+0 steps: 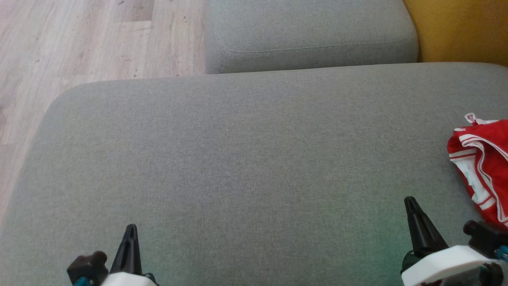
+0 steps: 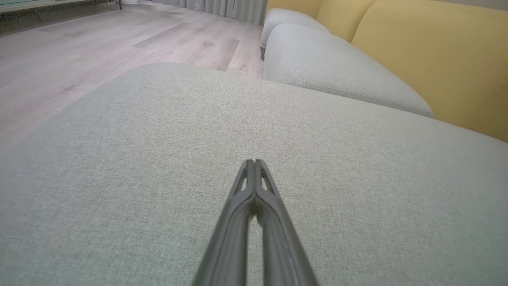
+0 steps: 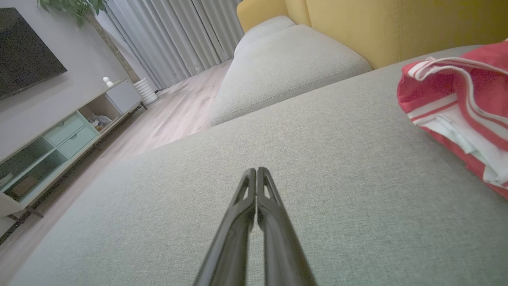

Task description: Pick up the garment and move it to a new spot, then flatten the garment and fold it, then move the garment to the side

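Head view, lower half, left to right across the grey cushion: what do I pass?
left gripper → right gripper → red garment, which lies at the right edge of the grey cushion.

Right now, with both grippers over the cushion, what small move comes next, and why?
Probably open the right gripper and ease it rightward toward the red garment. It is shut and empty above the bare grey cushion, while the garment lies bunched to its right, far from the left gripper.
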